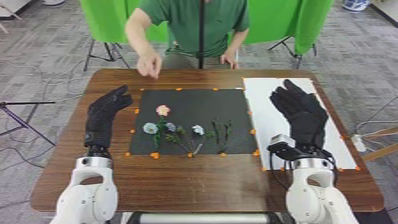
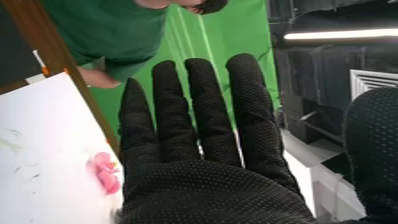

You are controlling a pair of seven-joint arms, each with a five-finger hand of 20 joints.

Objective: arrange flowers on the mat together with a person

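L hand [image 1: 109, 106] is over the tbl's L side, just beside the dark mat [image 1: 191, 97]; fingers bent & close tog., pointing to the far side. R hand [image 1: 300, 112] is over the white sheet [image 1: 266, 95], R of the mat; it's wide, w/ fingers straight & thumb well out. In the R wrist view a pink bloom [image 2: 104, 172] lies on the sheet, near that hand.

On the mat: pink flower [image 1: 163, 110] L of ctr, farthest out; blue flower [image 1: 150, 128] nearer & a bit L; pale flower [image 1: 171, 127] just R of the blue; white flower [image 1: 197, 130] abt mid-mat; green sprigs [image 1: 227, 131] R of ctr. Orange bits [image 1: 155, 155] dot the mat's edges.
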